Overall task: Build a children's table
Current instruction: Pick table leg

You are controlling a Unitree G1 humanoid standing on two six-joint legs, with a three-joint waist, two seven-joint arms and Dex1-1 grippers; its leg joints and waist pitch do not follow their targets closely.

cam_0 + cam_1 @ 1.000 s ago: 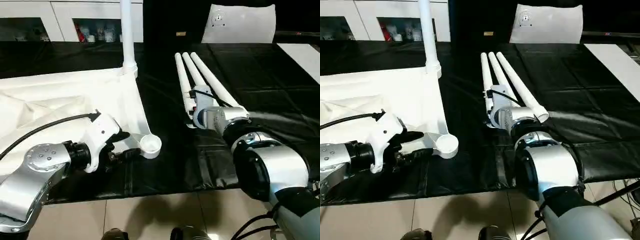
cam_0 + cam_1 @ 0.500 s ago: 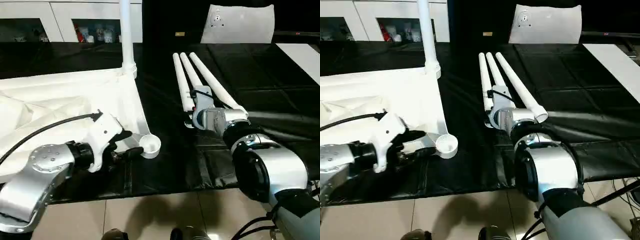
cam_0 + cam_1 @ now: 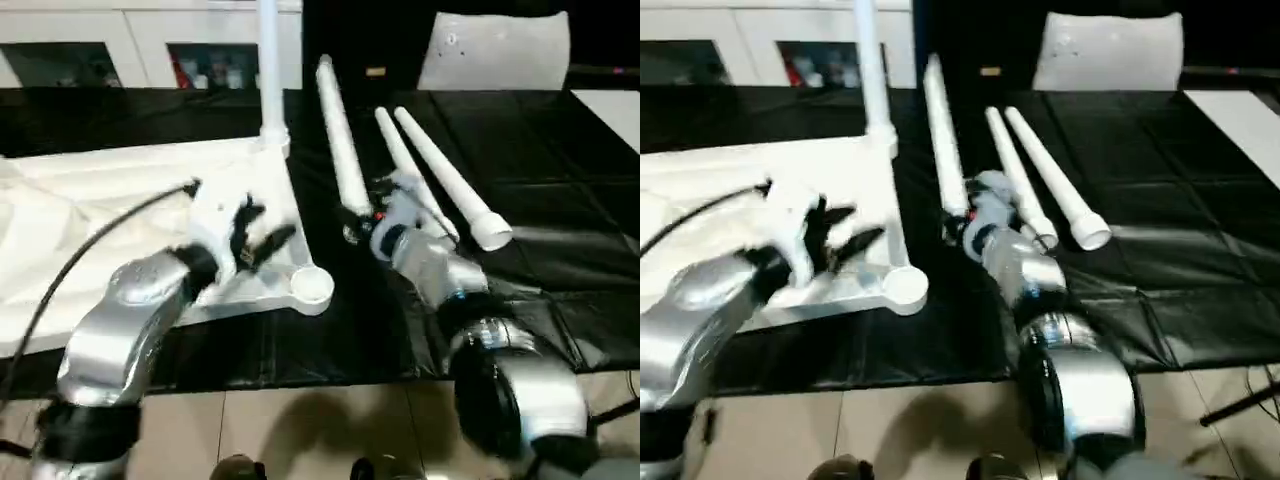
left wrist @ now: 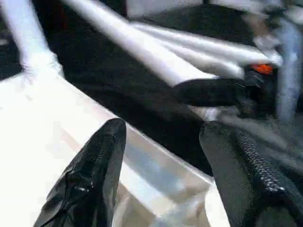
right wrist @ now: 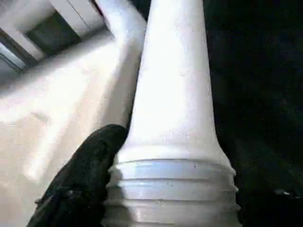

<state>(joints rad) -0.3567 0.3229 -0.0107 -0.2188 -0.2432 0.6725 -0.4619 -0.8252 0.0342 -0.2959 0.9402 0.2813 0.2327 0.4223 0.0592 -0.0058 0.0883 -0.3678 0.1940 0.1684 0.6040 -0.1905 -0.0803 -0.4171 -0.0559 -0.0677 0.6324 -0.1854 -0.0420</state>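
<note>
Left eye view gives us the upturned table top [image 3: 130,190] lying on the left part of the black worktop [image 3: 560,150], with one leg [image 3: 268,60] standing upright in its far right corner socket and the near right corner socket [image 3: 311,288] empty. Our left claw [image 3: 262,232] hangs over the top's right edge, just beyond that empty socket, its two black fingers [image 4: 92,175] spread apart with nothing between them. Our right claw [image 3: 362,222] is clamped on the thick threaded end of a second leg [image 3: 338,140], which is tilted, its thin end pointing away toward the far side of the worktop; in the right wrist view one black finger [image 5: 83,177] presses against the ribbed collar of this leg [image 5: 173,109]. Two more legs [image 3: 440,170] lie side by side on the worktop just right of the held one, thick ends toward us. A white cabinet [image 3: 150,50] with glass doors stands beyond the worktop at far left, and a white sheet [image 3: 495,50] lies at the far edge on the right.
</note>
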